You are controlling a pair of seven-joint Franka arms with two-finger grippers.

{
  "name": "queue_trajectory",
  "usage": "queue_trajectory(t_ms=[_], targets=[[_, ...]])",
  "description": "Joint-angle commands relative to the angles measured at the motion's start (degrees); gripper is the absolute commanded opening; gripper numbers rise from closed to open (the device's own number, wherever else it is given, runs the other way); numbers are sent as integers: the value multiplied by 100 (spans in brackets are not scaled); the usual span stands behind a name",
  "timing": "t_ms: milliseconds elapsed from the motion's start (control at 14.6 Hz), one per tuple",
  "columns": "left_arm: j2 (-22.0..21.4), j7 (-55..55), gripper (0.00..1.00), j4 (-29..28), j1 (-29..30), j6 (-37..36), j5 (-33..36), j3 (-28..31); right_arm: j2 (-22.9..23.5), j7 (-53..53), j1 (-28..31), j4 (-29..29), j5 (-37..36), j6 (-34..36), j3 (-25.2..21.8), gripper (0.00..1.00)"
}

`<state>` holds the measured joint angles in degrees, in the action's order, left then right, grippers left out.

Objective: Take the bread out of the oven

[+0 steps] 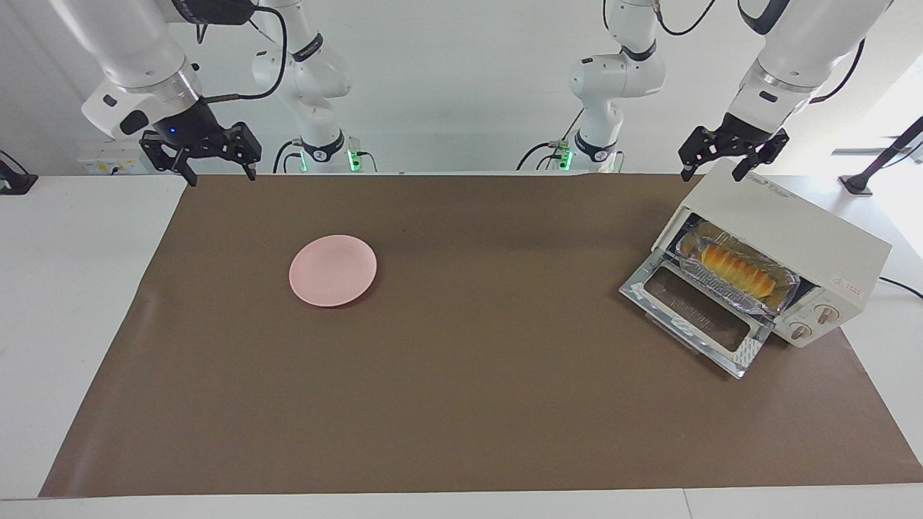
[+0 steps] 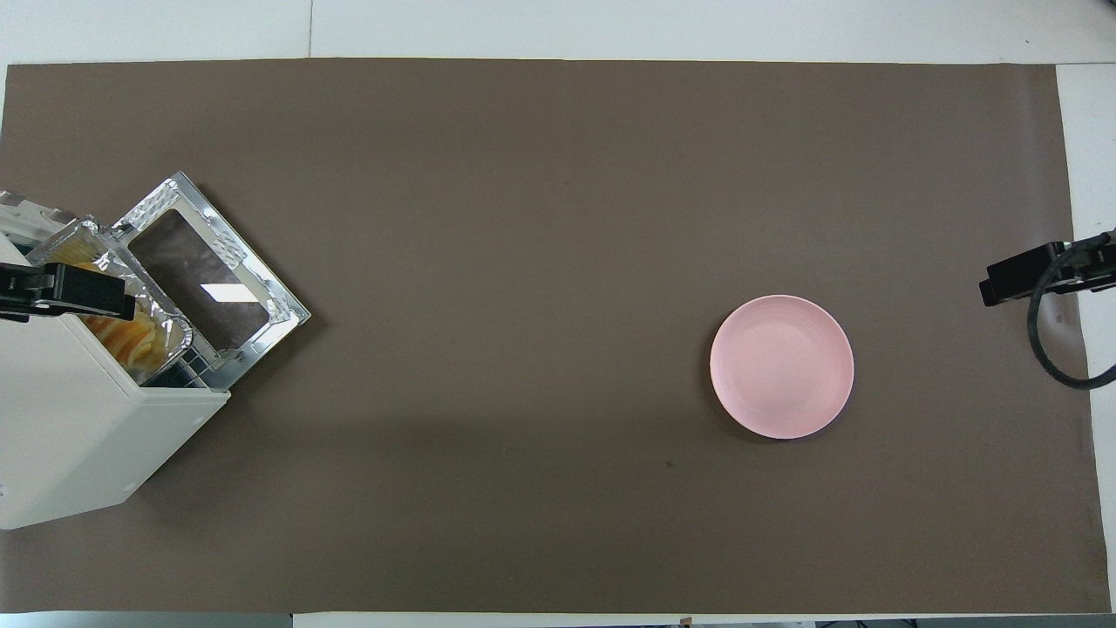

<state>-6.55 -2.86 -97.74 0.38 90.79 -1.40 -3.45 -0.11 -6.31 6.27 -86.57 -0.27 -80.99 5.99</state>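
Observation:
The cream-white oven (image 1: 800,234) stands at the left arm's end of the table, its glass door (image 1: 691,311) folded down flat. Inside it the golden, ridged bread (image 1: 735,267) lies in a crinkled foil tray (image 1: 786,288) on the rack. From overhead, part of the bread (image 2: 131,342) shows at the oven's (image 2: 78,427) mouth. My left gripper (image 1: 711,173) hangs open over the oven's top corner and holds nothing; overhead, the left gripper (image 2: 78,292) covers part of the tray. My right gripper (image 1: 222,177) hangs open and empty over the mat's edge at the right arm's end.
A round pink plate (image 1: 333,270) lies on the brown mat (image 1: 469,375), toward the right arm's end; it shows overhead as the plate (image 2: 781,366). A black cable (image 2: 1046,349) loops from the right gripper (image 2: 1029,272). Two more arms stand at the robots' edge of the table.

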Motion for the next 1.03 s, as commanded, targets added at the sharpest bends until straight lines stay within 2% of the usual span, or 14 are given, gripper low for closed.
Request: queue_trajectory(t_ms=[0,274,411,480,617,960], targets=[[-224,-520,100,-588,155,587,8,-15,-129,-160,-178,-158,54,-23,-274,100],[145,-1514,100,-588,507,1168,-1,-15,-129,-160,-679,-150,45,-23,-765,100],[285,-2041,100,-693,638,1440,-1,-15,-121,-151,-741,-150,45,-23,-819,100],[495,-2435,100,-650,604,1459,17,-15,-129,-160,-741,-158,45,-23,-819,100],[864,-3008,100,-475,542,1607,279,-32,-129,-160,-732,-158,45,-14,-810,100],[1709,-3309,100,194,375,1555,368,-24,-138,-177,-715,-167,45,21,-810,100]])
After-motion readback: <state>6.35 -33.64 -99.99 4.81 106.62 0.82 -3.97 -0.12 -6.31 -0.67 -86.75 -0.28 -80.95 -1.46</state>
